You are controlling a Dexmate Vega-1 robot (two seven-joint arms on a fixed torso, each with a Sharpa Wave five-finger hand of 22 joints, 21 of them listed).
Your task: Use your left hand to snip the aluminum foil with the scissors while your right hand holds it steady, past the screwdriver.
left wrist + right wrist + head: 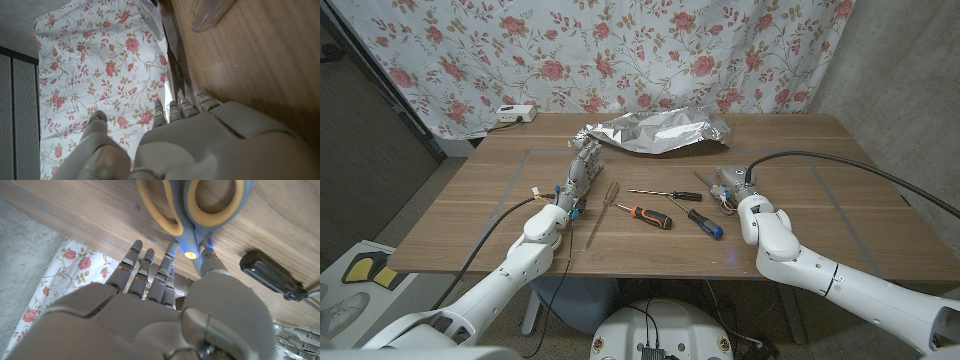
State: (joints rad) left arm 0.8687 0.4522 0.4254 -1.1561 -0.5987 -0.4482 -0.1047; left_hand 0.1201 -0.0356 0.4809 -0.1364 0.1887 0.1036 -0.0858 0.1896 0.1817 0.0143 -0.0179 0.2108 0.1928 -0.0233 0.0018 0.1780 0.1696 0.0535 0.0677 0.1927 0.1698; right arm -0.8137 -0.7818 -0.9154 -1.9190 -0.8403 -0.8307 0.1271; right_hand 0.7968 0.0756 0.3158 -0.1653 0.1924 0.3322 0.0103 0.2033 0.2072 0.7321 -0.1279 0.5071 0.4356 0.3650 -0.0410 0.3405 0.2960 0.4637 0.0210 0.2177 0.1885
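Note:
A crumpled sheet of aluminum foil (pixel 658 132) lies at the back middle of the table. My left hand (pixel 578 178) stretches toward its left end with straight fingers (pixel 181 106) that reach the foil (pixel 152 12) and hold nothing. The scissors (pixel 200 205), grey-blue handles lined in yellow, lie on the wood just beyond my right hand (pixel 732 188). That hand's fingers (pixel 150 270) are half closed, their tips at the scissors' pivot. An orange-and-black screwdriver (pixel 646 214) lies between the two hands.
A blue-and-black screwdriver (pixel 704 222), a thin one (pixel 665 194) and one with a clear yellowish handle lie mid-table. A white power strip (pixel 513 114) sits at the back left. A floral curtain (pixel 620 50) hangs behind the table.

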